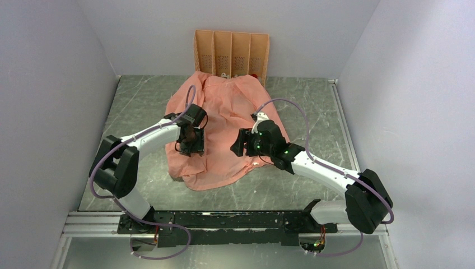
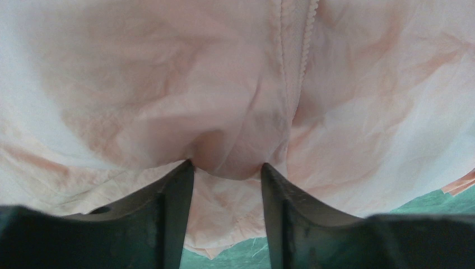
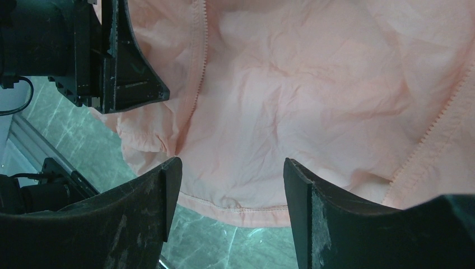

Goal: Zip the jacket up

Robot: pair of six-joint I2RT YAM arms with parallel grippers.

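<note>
The jacket lies wrinkled on the middle of the table, with its top just in front of the orange rack at the far edge. The left gripper has a fold of the fabric between its fingertips, but I cannot tell if it is really clenched. The right gripper is released, its jaws wide apart over the hem.
</note>
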